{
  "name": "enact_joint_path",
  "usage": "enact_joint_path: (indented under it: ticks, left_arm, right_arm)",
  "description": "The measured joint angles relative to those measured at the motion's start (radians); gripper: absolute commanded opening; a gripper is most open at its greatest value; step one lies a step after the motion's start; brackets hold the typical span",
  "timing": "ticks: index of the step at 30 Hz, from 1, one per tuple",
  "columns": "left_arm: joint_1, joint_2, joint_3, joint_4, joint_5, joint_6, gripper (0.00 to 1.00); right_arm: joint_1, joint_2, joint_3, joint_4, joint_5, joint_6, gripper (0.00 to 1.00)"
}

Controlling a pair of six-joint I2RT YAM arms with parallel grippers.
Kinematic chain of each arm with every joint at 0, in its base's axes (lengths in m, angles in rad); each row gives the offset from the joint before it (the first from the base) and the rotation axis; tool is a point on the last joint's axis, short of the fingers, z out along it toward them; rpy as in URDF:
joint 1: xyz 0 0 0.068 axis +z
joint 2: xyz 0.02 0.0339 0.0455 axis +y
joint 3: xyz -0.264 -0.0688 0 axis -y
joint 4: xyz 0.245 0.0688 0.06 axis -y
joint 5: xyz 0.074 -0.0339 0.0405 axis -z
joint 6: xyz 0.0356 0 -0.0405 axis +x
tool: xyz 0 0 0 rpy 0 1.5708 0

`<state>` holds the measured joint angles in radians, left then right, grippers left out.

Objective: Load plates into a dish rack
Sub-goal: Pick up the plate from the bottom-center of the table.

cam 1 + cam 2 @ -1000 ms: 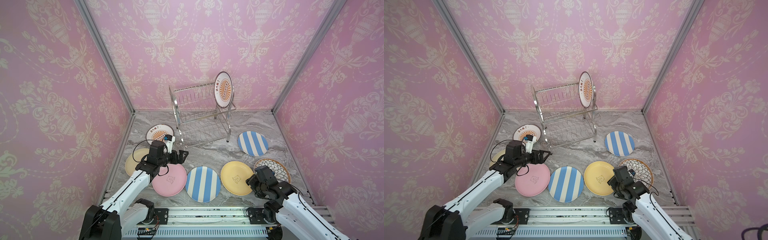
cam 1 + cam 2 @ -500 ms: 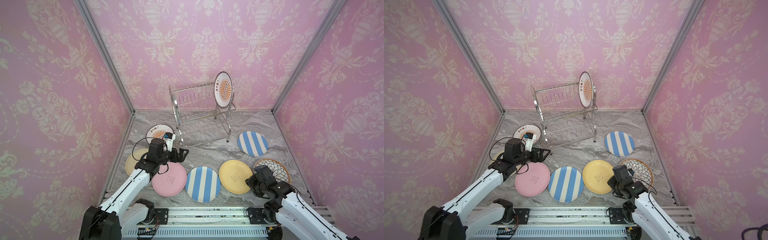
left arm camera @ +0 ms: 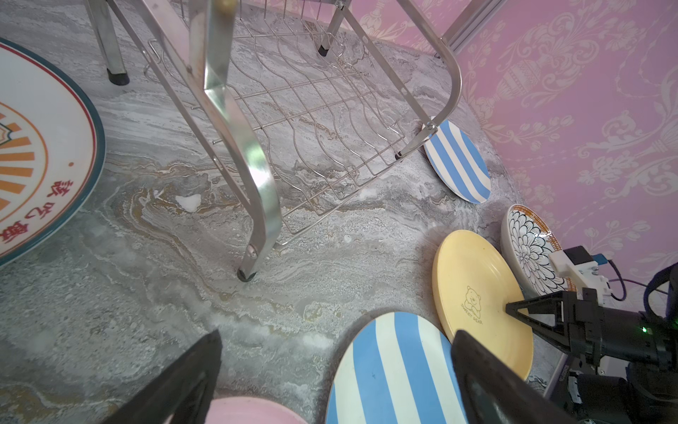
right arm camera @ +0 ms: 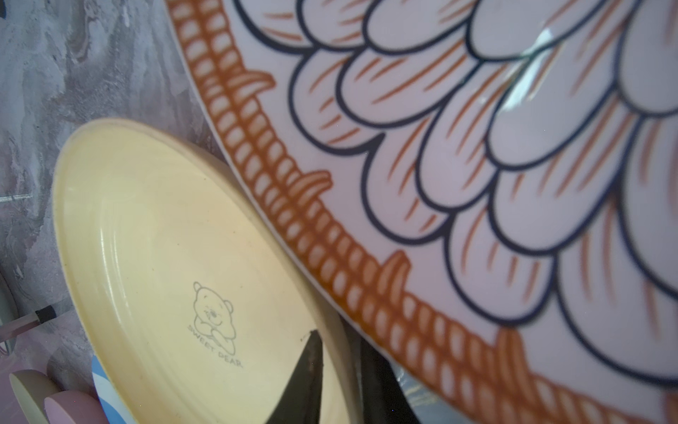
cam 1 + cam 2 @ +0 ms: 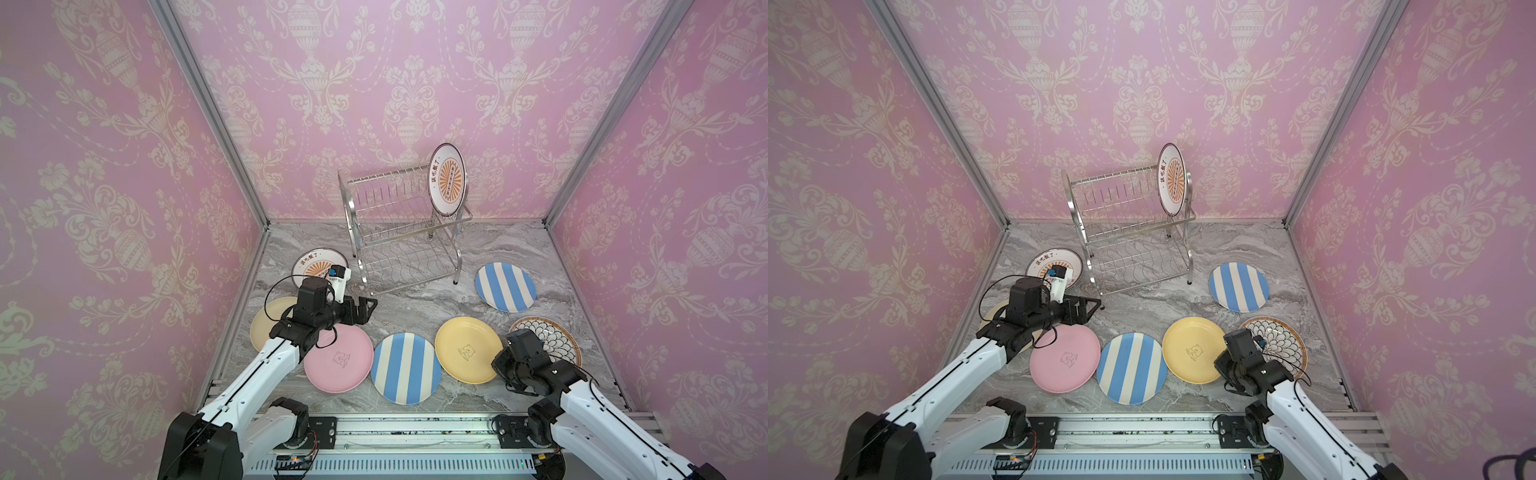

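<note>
The chrome dish rack (image 5: 403, 232) (image 5: 1133, 232) stands at the back with one sunburst plate (image 5: 448, 179) upright in its upper shelf. Flat on the table lie a second sunburst plate (image 5: 311, 262), a cream plate (image 5: 266, 328), a pink plate (image 5: 338, 361), two striped plates (image 5: 405, 368) (image 5: 505, 286), the yellow plate (image 5: 467, 349) (image 4: 165, 257) and the petal plate (image 5: 557, 338) (image 4: 477, 147). My right gripper (image 5: 498, 365) (image 4: 341, 359) pinches the yellow plate's near right rim, one finger on top and one underneath. My left gripper (image 5: 361, 309) (image 3: 335, 334) hovers open and empty by the rack's front left leg.
Pink patterned walls with metal corner posts (image 5: 208, 112) close in the marble table (image 5: 415, 303) on three sides. The rack's front left leg (image 3: 245, 273) stands just ahead of my left fingers. The petal plate's rim lies just right of the yellow plate's edge beside my right gripper.
My right gripper's jaws have closed onto the yellow plate's rim, and the plate has slid slightly left toward the near striped plate. The left arm has barely moved.
</note>
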<state>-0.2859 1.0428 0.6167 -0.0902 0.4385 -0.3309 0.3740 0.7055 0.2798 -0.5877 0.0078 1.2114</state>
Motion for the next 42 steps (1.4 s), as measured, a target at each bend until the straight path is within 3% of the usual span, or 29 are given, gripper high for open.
enact_joint_path:
  ticks: [7,13,18,24,33,42]
  left_arm:
    - [0.000,0.000,0.000,0.007,0.000,0.000,0.99]
    - [0.000,0.000,0.000,0.016,0.000,0.000,0.99]
    - [0.000,0.000,0.008,0.008,-0.006,0.002,0.99]
    - [0.000,-0.016,0.066,-0.033,-0.053,0.039,0.99]
    - [0.016,-0.033,0.170,-0.081,-0.111,0.084,0.99]
    - [0.168,-0.033,0.233,-0.048,-0.069,0.082,0.99]
  right_arm:
    - [0.000,-0.001,0.037,-0.016,0.007,-0.031,0.01]
    - [-0.001,0.010,0.074,-0.058,0.018,-0.050,0.00]
    - [-0.001,0.048,0.206,-0.137,0.045,-0.118,0.00]
    - [0.012,0.201,0.509,-0.293,0.117,-0.282,0.00]
    - [0.045,0.356,1.064,-0.554,0.359,-0.537,0.00]
    - [0.138,0.576,1.612,-0.677,0.638,-0.777,0.00]
